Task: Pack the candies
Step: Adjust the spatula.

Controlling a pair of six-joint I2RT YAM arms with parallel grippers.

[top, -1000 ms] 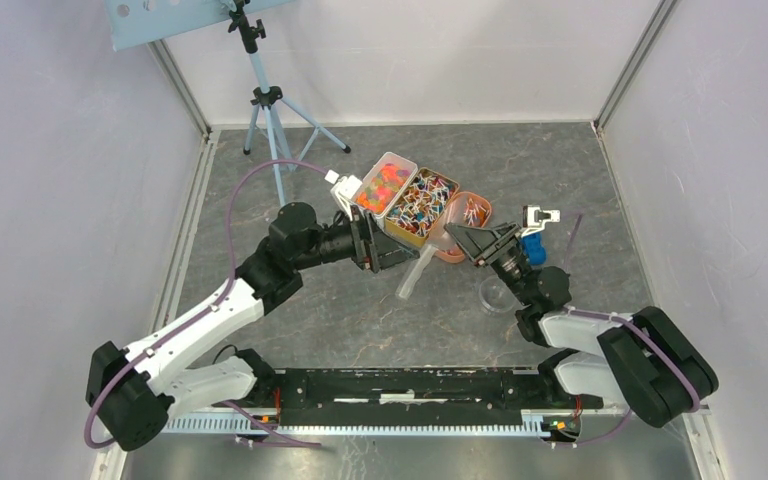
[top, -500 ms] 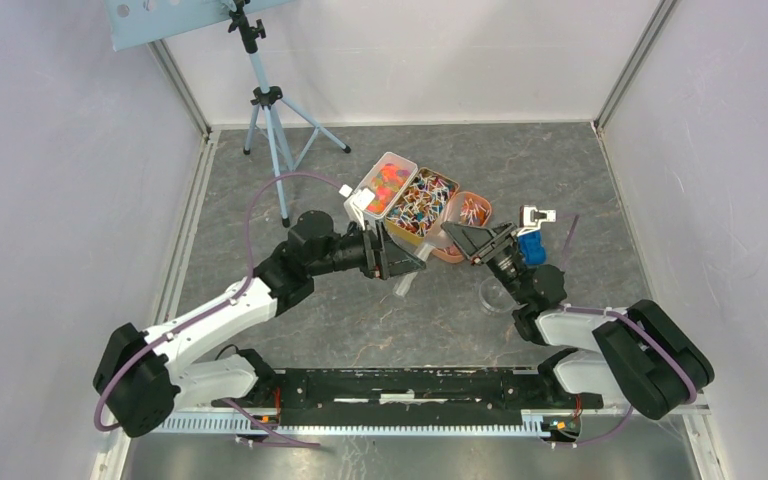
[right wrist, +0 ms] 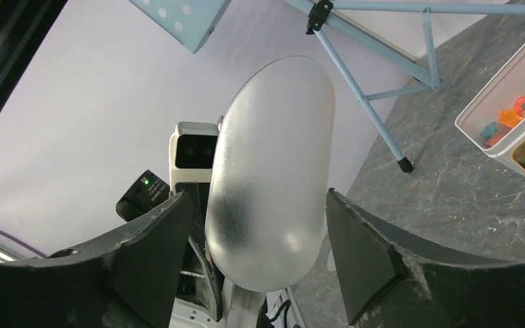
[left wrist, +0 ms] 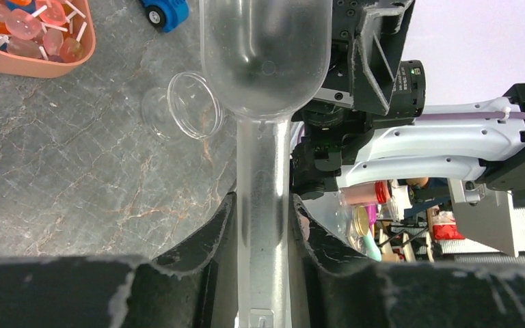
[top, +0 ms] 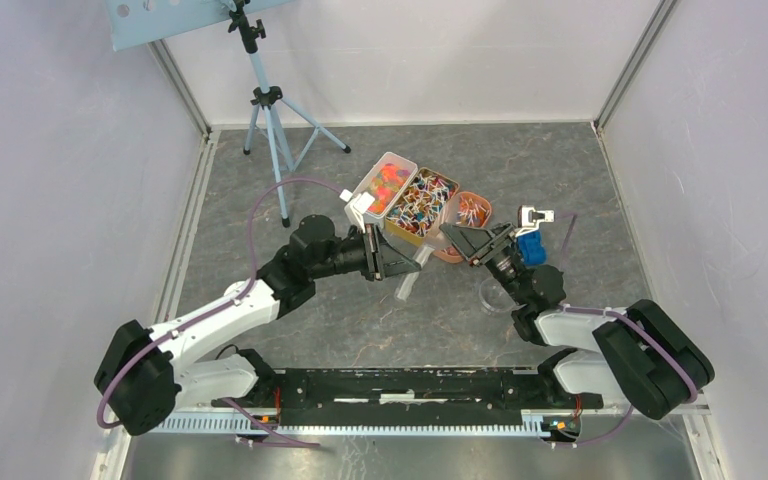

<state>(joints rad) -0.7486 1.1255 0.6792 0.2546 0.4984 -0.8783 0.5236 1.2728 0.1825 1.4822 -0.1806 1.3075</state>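
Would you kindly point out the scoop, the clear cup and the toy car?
scoop [left wrist: 263, 184]: left wrist view, handle.
clear cup [left wrist: 193, 106]: left wrist view, its mouth.
toy car [left wrist: 172, 9]: left wrist view, body.

1. Table [top: 560, 170]: grey, marble-patterned surface.
2. Two rectangular tubs [top: 401, 190], side by side, hold candies [top: 385, 185].
3. Orange bowl [left wrist: 89, 48]: just beside the tubs.
4. Clear round dish [left wrist: 193, 106] and blue toy car [left wrist: 164, 11]: near the bowl.
5. Tripod [top: 265, 97]: rear left.
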